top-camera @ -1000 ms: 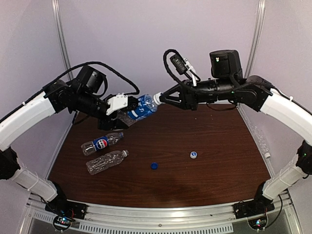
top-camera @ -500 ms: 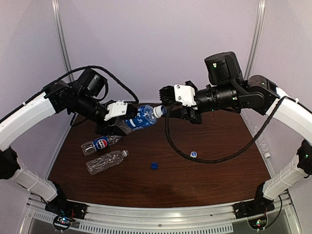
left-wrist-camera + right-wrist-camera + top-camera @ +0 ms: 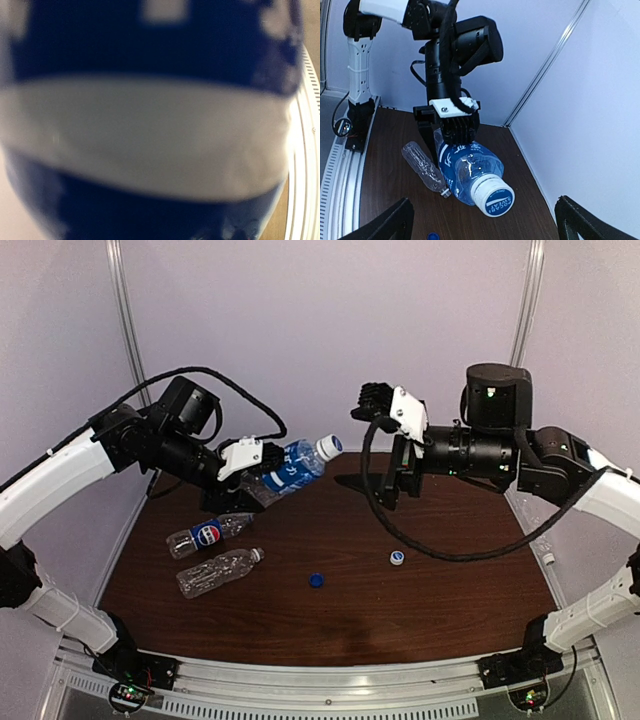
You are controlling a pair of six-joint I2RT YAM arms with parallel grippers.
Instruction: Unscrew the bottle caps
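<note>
A clear blue-labelled plastic bottle [image 3: 290, 468] hangs above the brown wooden tabletop's [image 3: 440, 590] far left. On the tabletop, a clear Pepsi bottle [image 3: 208, 534] lies just behind a clear unlabelled bottle [image 3: 218, 571]. To their right lie a dark blue round cap [image 3: 317, 580], then a white round cap [image 3: 397, 558].

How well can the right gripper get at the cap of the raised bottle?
Probably yes: the open right gripper faces the cap of the bottle in the left gripper, nothing between them.

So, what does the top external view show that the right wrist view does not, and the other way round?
Only top external: the Pepsi bottle and the loose white cap. Only right wrist: the print on the held bottle's cap. Both: the left gripper shut on the blue-labelled bottle, its cap on, and the loose blue cap.
</note>
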